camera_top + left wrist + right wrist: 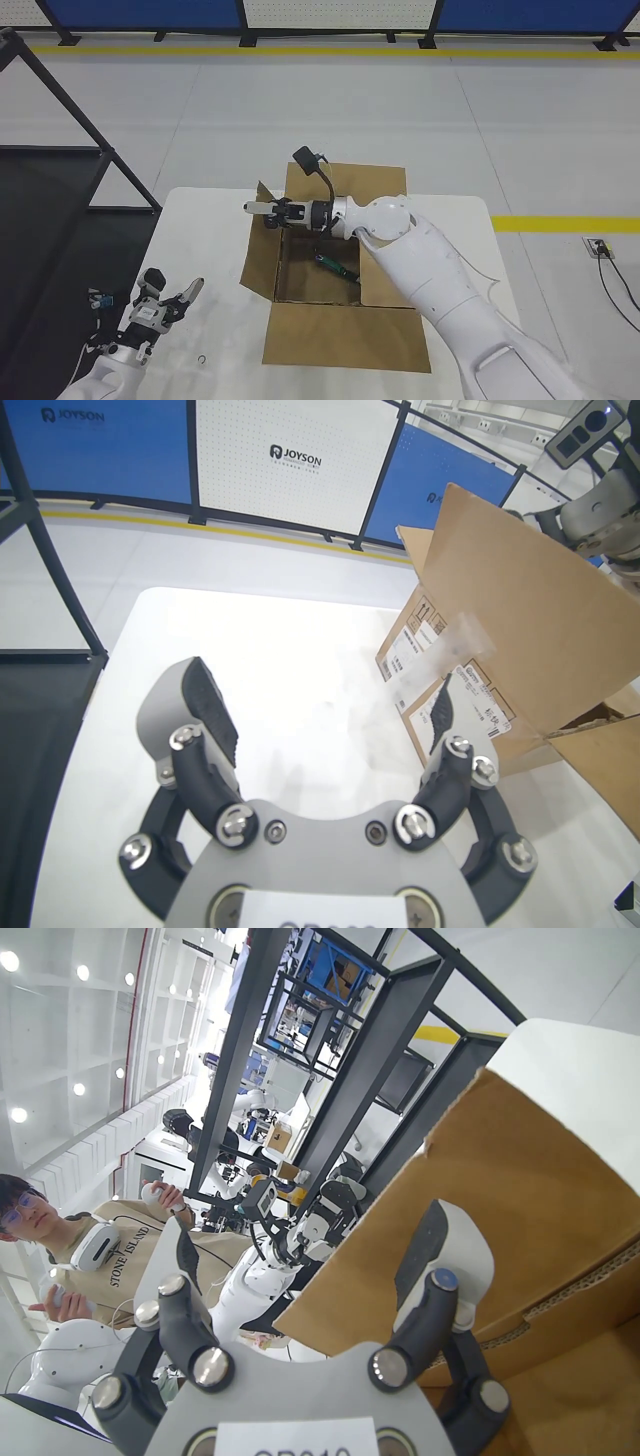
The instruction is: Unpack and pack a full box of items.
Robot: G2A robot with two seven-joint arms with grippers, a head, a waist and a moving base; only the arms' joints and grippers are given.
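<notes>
Unpacking at the table: I have the right gripper (260, 208) (307, 1218) at the left flap (262, 245) (500, 1168) of the open box (345, 335) (415, 640). Its jaws are spread wide and seem to straddle the cardboard edge, gripping nothing. The box sits mid-table (210, 230).

To do this well, I judge the flap should sit deep between the pads before I close. The fold should then follow the hinge in an arc, so the box does not slide.

The left gripper (170, 292) (320, 675) hangs wide and empty over the table's near-left corner, well apart from the box.

My count is one box and one dark green item (335, 265) on its floor. Three flaps are plain, a fourth partly under my arm, and one small ring (201, 360) lies on the table.
</notes>
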